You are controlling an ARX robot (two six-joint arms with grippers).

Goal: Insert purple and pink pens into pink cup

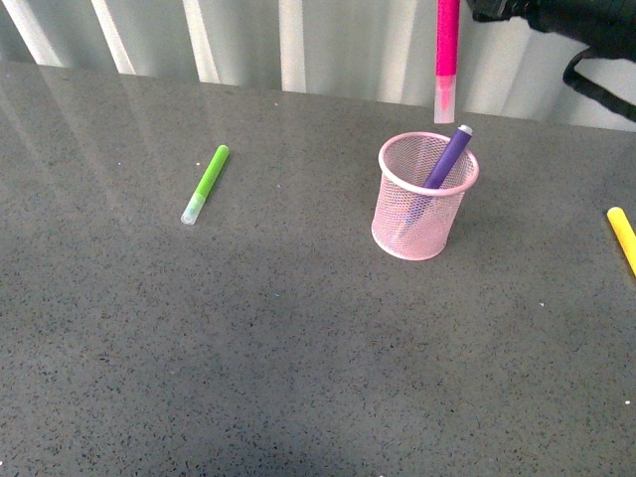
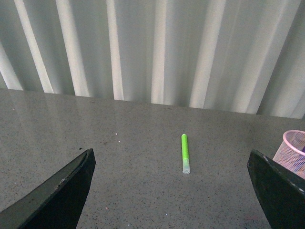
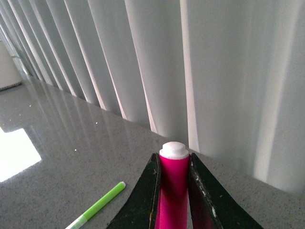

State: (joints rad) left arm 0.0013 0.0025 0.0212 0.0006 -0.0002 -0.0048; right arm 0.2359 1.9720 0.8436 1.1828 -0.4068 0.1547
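Observation:
The pink cup [image 1: 425,196] stands upright on the grey table, right of the middle, and its edge also shows in the left wrist view [image 2: 291,151]. The purple pen [image 1: 449,159] leans inside it, its top poking over the rim. Above the cup's back rim the pink pen [image 1: 447,45] hangs vertically, clear cap down, clear of the rim. My right gripper [image 3: 174,157] is shut on this pen's magenta body [image 3: 174,186]. My left gripper [image 2: 171,152] is open over bare table, with nothing between its black fingers [image 2: 71,191].
A lime-green marker [image 1: 206,184] lies on the table left of the cup, also seen from both wrists [image 2: 185,152] [image 3: 97,207]. A yellow marker [image 1: 623,237] lies at the right edge. White pleated curtains [image 1: 298,40] close off the back of the table.

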